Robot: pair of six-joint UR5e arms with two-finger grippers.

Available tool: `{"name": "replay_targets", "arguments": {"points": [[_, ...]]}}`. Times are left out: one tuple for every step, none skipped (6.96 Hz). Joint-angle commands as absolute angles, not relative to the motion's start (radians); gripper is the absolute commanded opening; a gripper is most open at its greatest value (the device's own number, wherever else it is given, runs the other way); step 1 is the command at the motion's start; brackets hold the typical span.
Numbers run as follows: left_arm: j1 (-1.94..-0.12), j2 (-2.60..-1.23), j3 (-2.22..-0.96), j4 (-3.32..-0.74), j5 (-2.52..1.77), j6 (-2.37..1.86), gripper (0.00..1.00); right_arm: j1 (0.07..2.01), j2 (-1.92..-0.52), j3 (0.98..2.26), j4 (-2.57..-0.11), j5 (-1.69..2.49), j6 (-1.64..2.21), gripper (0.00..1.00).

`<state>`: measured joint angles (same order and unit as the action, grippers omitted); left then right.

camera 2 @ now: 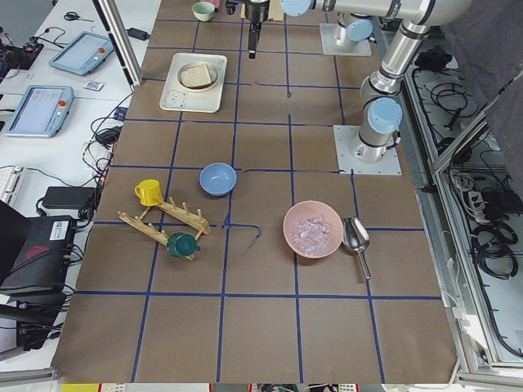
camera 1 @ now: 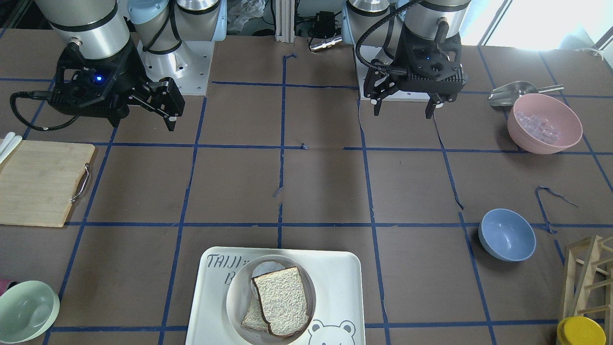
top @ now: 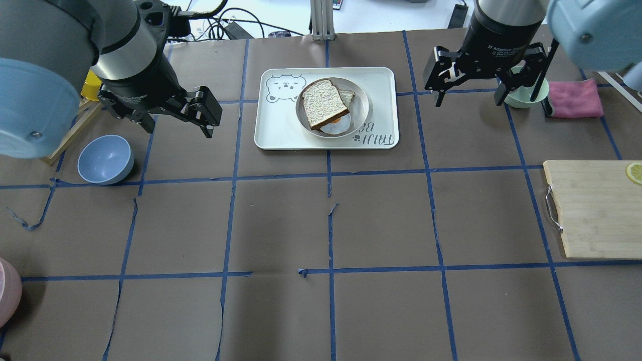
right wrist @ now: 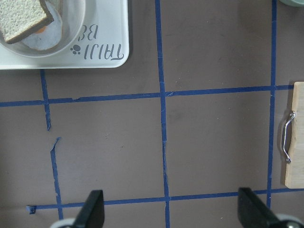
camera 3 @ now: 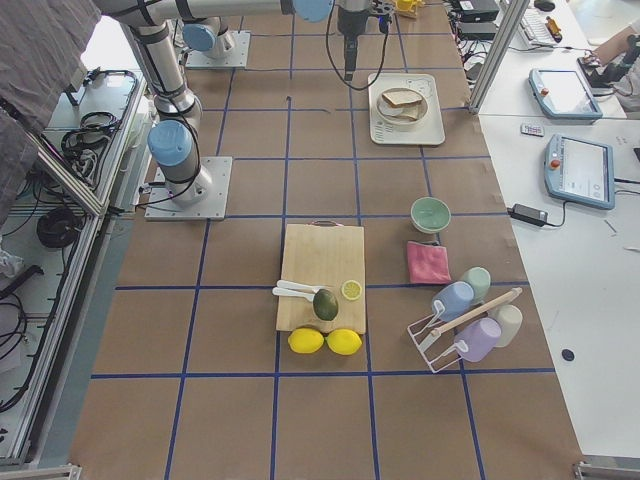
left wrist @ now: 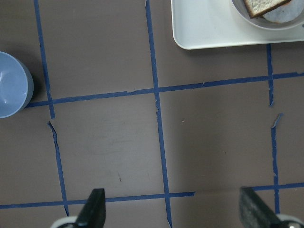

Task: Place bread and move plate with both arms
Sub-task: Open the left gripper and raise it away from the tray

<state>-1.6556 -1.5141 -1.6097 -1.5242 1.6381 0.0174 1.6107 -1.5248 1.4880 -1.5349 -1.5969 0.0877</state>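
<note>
The bread (top: 323, 103) is a pale slice lying on top in the round cream plate (top: 362, 103), over a smaller tanner slice (top: 348, 95). The plate sits on the "TAIJI BEAR" tray (top: 281, 125) at the table's far middle; bread (camera 1: 282, 299) and plate (camera 1: 234, 297) also show in the front view. My left gripper (top: 179, 129) hangs open and empty above the table, left of the tray. My right gripper (top: 469, 103) hangs open and empty to the tray's right. The wrist views show the left gripper (left wrist: 173, 211) and the right gripper (right wrist: 172, 211) with jaws wide apart.
A blue bowl (top: 105, 159) sits by my left arm. A green bowl (top: 521, 98) and a pink cloth (top: 574, 99) lie behind my right gripper. A cutting board (top: 592, 210) is at the right. A pink bowl (camera 1: 545, 123) with a scoop (camera 1: 515, 93) sits at the table's left end.
</note>
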Motion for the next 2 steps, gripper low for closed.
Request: {"name": "replay_targets", "arguments": {"points": [[-1.655, -1.513, -1.611, -1.522, 1.64, 0.017, 1.0, 1.611, -1.525, 1.488, -1.536, -1.597, 0.089, 1.0], [-1.655, -1.511, -1.611, -1.523, 1.641, 0.017, 1.0, 1.611, -1.525, 1.488, -1.536, -1.597, 0.089, 1.0]]}}
